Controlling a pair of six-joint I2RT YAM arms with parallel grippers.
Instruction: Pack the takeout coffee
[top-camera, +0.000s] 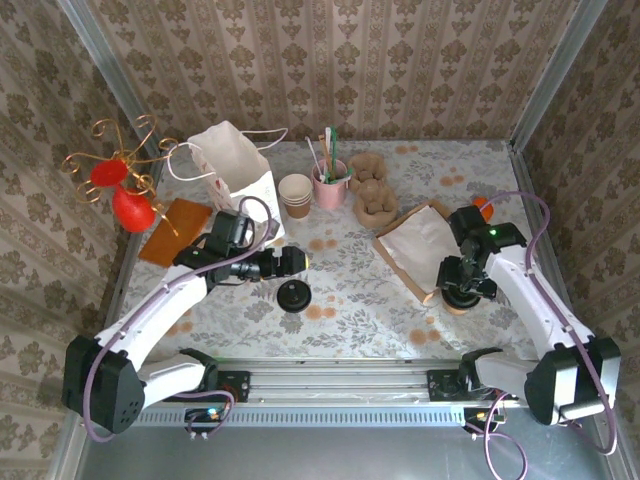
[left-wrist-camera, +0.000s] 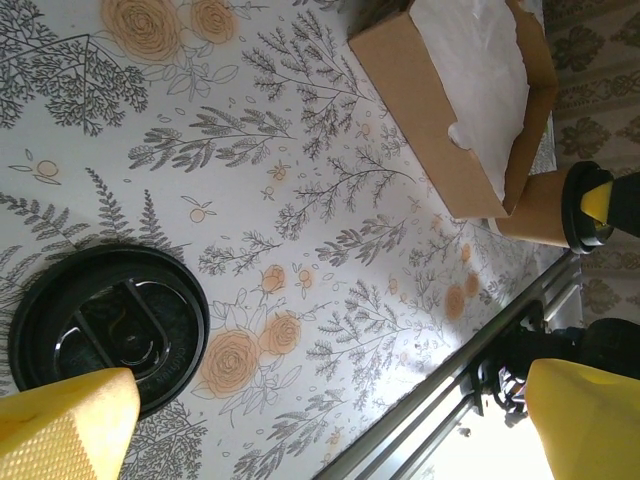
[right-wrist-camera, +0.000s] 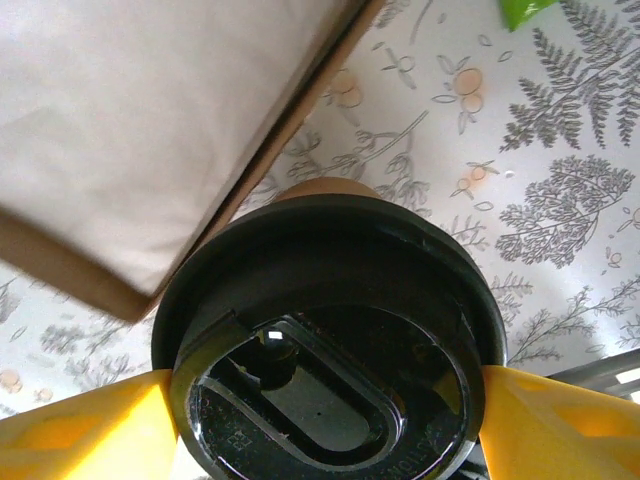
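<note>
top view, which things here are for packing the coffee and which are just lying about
Job: takeout coffee, right hand gripping it, white paper bag.
Lying about: loose black lid, stacked lidless cups, pink cup, cup carrier, brown box.

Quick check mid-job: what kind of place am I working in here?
Probably a staged tabletop booth, not a real café: wallpapered panels box in a floral-covered table, set with props like stacked cups and a paper bag.

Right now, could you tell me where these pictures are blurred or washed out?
Right wrist: the coffee reads sharp with one small glint on top, the box beside it soft. Left wrist: blown-out glare by the rail. Top: even light, soft shadows.
</note>
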